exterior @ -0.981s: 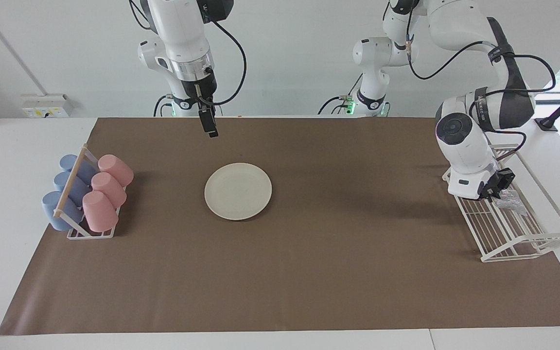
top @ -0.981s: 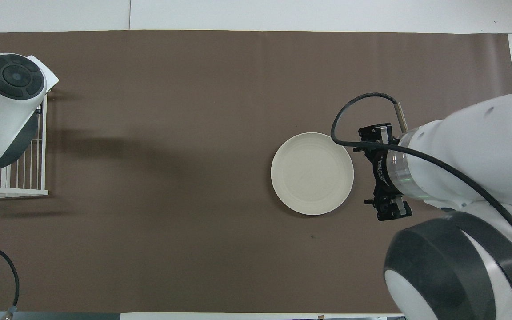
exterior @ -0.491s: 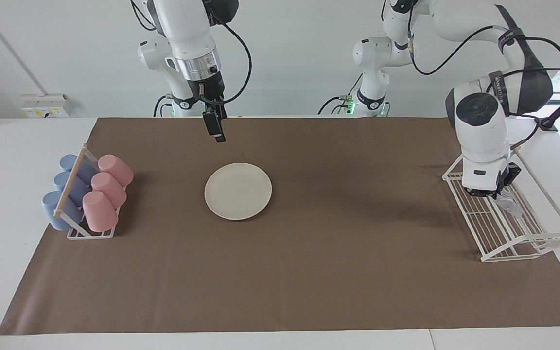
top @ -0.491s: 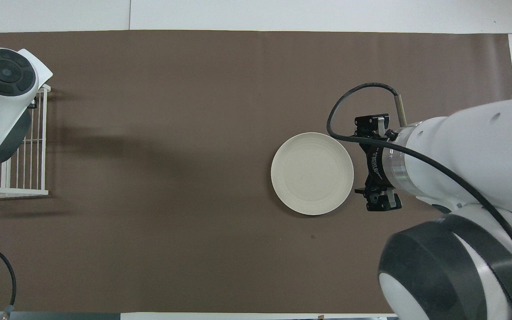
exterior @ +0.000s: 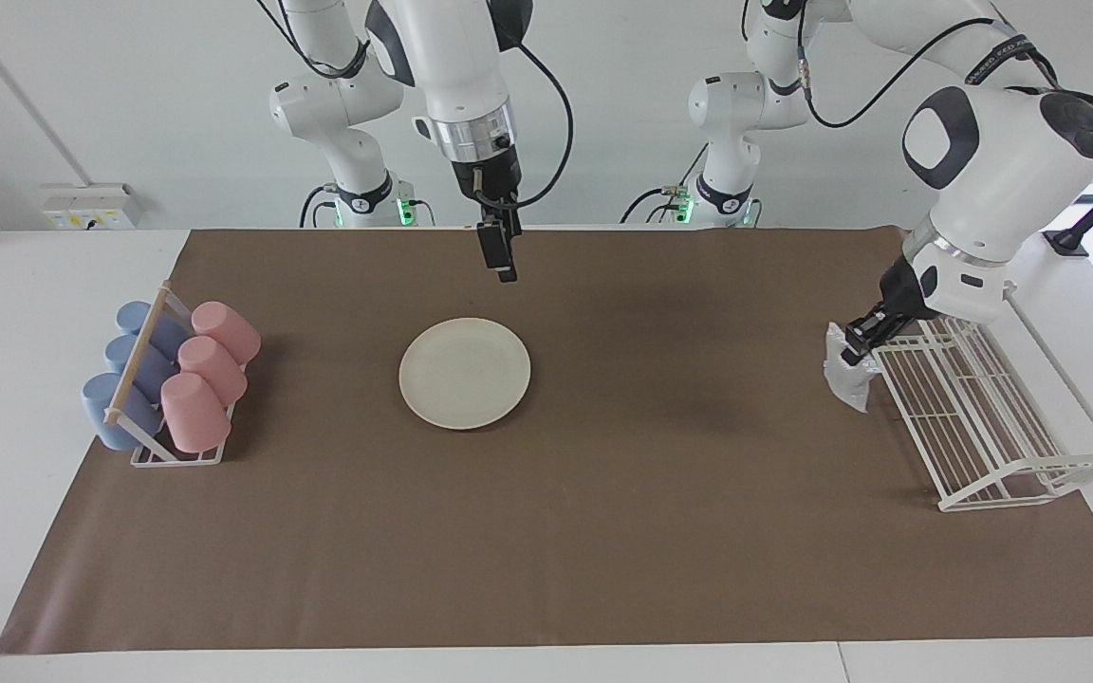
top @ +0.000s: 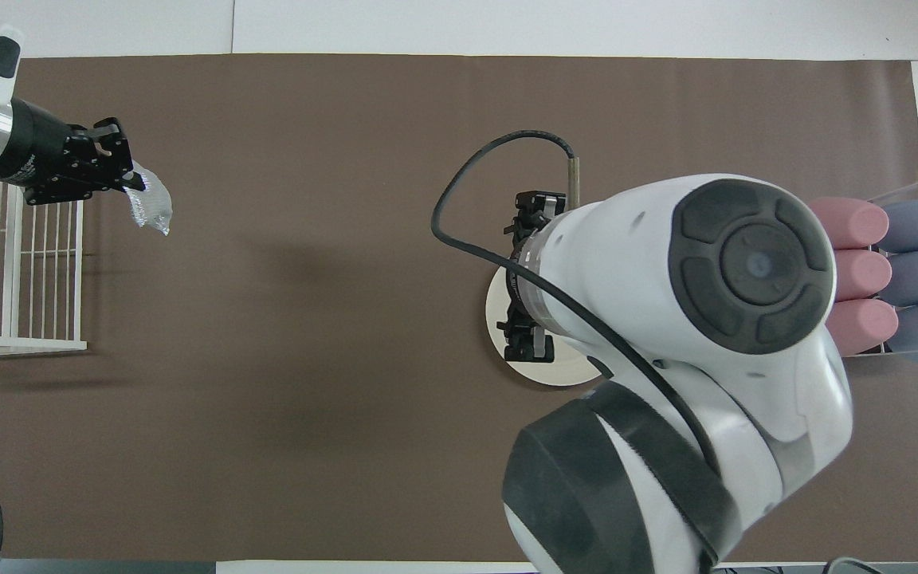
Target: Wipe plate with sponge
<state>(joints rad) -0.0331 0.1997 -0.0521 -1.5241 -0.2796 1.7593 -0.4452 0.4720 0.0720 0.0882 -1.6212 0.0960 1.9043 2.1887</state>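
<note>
The cream-white plate (exterior: 464,372) lies flat on the brown mat; in the overhead view the right arm covers most of the plate (top: 497,323). My left gripper (exterior: 858,346) is shut on the silvery sponge (exterior: 843,378) and holds it in the air over the mat, just beside the wire rack. The left gripper (top: 128,174) and the hanging sponge (top: 150,204) also show in the overhead view. My right gripper (exterior: 506,268) points down, raised over the plate's rim and not touching it.
A white wire rack (exterior: 983,417) stands at the left arm's end of the table and shows in the overhead view (top: 21,263). A small rack of pink and blue cups (exterior: 172,379) stands at the right arm's end.
My left gripper has lifted the sponge out of the wire rack and carried it over the mat beside the rack. My right arm has swung over the plate.
</note>
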